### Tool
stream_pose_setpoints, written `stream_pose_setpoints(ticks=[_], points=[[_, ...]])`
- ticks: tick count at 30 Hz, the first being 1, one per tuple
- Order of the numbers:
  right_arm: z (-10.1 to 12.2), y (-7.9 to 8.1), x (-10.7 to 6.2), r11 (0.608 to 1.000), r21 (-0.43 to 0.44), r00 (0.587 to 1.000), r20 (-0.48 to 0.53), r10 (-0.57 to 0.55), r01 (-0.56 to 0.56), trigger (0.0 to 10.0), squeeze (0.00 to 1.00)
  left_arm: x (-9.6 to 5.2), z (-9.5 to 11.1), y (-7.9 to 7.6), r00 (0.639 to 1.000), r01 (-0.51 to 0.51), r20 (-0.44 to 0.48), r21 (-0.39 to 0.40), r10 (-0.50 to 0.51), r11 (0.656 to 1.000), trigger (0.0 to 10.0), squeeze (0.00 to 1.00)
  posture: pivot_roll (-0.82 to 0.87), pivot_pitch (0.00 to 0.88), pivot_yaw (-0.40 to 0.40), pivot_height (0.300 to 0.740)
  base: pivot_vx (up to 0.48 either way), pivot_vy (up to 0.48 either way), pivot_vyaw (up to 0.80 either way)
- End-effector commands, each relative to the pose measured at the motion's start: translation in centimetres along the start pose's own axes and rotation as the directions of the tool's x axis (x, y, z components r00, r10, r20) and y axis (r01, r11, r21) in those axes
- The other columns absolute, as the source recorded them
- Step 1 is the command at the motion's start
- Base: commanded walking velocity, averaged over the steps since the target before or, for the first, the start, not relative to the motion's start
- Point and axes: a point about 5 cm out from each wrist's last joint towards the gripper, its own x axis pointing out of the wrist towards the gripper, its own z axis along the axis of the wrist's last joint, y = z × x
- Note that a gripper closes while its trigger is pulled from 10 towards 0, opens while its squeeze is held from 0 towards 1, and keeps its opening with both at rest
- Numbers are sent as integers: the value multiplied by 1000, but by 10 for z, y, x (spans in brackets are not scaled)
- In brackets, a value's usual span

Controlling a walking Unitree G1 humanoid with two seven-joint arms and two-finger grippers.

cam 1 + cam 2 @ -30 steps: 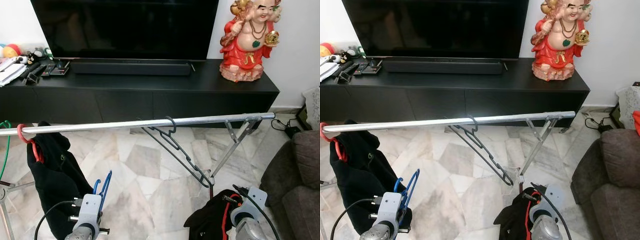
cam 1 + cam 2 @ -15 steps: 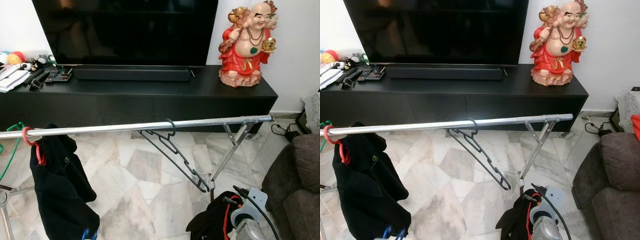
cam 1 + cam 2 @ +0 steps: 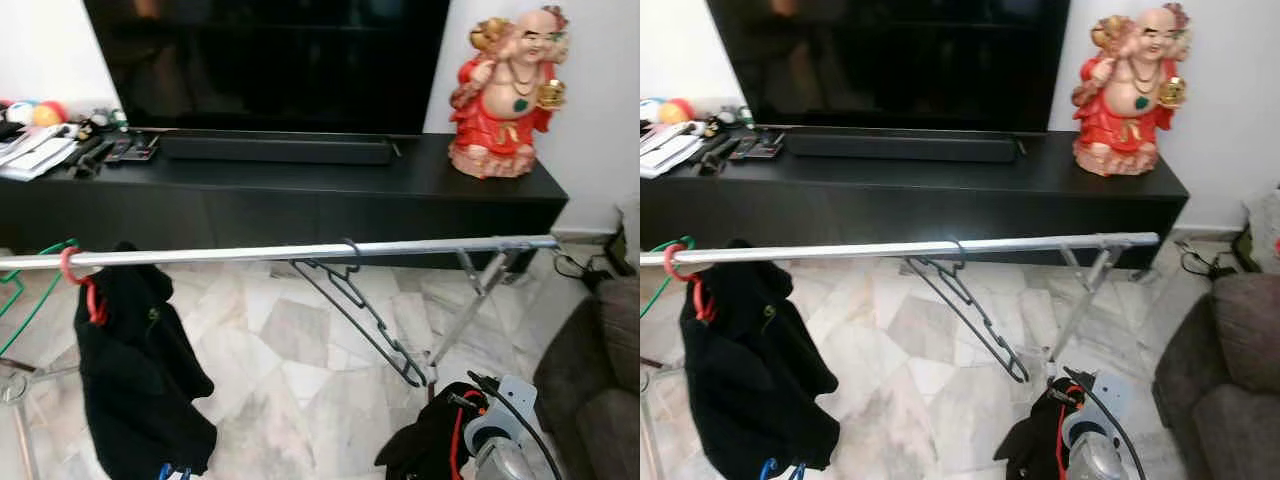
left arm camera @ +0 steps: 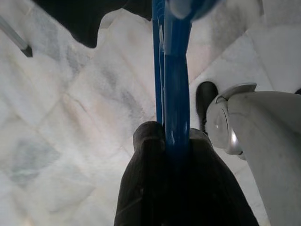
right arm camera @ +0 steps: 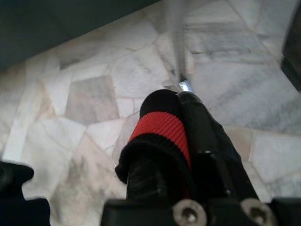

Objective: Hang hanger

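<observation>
A glossy blue plastic hanger (image 4: pixel 175 89) is being gripped in the clenched left tool (image 4: pixel 176 155), low above the marble floor (image 3: pixel 280 350). A black-and-red ribbed garment (image 5: pixel 162 136) is being clasped by the right tool (image 5: pixel 188 155).

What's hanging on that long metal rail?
On the metal rail hang an empty dark hanger and a black garment on a red hanger. The garment covers most of that hanger.
</observation>
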Motion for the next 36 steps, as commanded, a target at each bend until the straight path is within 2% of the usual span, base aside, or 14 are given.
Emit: stream_pose_setpoints(ticks=[1, 4, 24, 31, 36], points=[[0, 9, 1, 999, -16, 999, 0, 40, -40, 10000, 0, -2, -12, 6, 999, -22, -36, -15, 22, 1000, 10000, 0, -36, 40, -1, 740, 0, 386, 800], [-2, 9, 1, 1000, -5, 1000, -5, 28, -28, 10000, 0, -2, -12, 5, 999, -21, -40, -14, 21, 1000, 10000, 0, -37, 42, -1, 740, 0, 382, 650], [-5, 3, 0, 999, 28, 999, -27, -21, 22, 10000, 0, -4, -26, 6, 997, -20, -75, -17, 19, 1000, 10000, 0, -33, 46, -7, 740, 0, 369, 0], [-7, 5, 0, 999, 33, 999, -39, -8, 9, 10000, 0, -4, -26, 6, 997, -18, -77, -17, 17, 1000, 10000, 0, -33, 48, -6, 740, 0, 348, -787], [-8, 6, -1, 1000, 26, 999, -39, -9, 10, 10000, 0, -4, -26, 5, 997, -14, -70, -15, 13, 1000, 10000, 0, -31, 48, -7, 740, 0, 173, 0]])
